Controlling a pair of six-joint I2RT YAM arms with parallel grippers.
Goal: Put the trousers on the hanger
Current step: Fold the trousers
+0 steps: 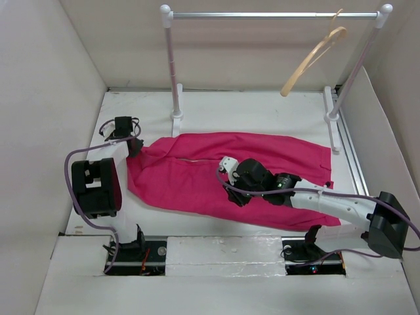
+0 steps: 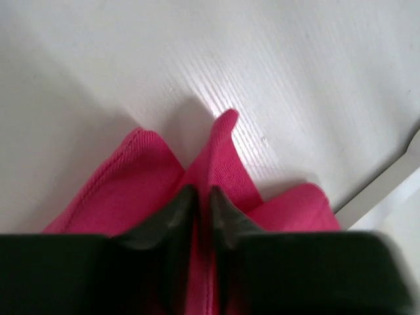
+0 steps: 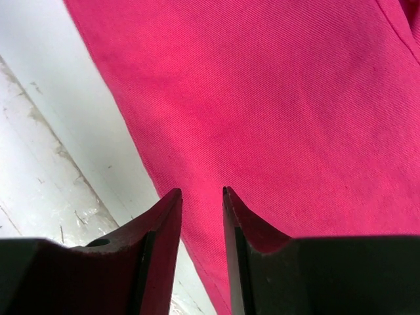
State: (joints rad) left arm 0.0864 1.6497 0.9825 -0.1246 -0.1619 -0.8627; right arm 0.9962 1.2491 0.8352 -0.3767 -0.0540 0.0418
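Note:
The magenta-pink trousers lie flat across the white table, with their long side running left to right. My left gripper is shut on a raised fold at their far-left corner. In the left wrist view the cloth runs up between the closed fingertips of that gripper. My right gripper hovers over the near edge of the trousers. It is narrowly open and holds nothing. The tan wooden hanger hangs tilted from the rail at the back right.
The white-and-silver clothes rail spans the back, with its feet on the table just behind the trousers. White walls close in the left and right sides. A scuffed white strip borders the table's near edge.

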